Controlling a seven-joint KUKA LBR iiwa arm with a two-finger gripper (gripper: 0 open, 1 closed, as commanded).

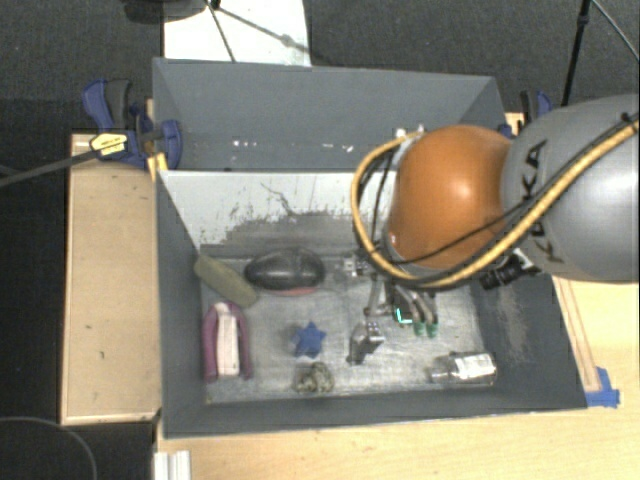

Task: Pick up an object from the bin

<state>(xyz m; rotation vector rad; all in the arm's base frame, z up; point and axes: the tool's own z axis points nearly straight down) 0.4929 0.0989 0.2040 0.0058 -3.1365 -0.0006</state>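
My gripper (362, 346) hangs below the arm's wrist, low over the bin floor right of the middle. A small blue star-shaped thing (309, 340) lies just to its left, apart from it. A small olive tangled thing (314, 378) rests near the front wall, to the gripper's lower left. To the gripper's right lies a small clear and white bottle (463, 369) on its side. Nothing shows in the gripper.
A dark oval thing with a red underside (285, 270) lies at the back of the floor. Beside it is an olive-green stick (225, 280). A purple and white pack (223, 340) lies along the left wall. The arm covers the bin's back right.
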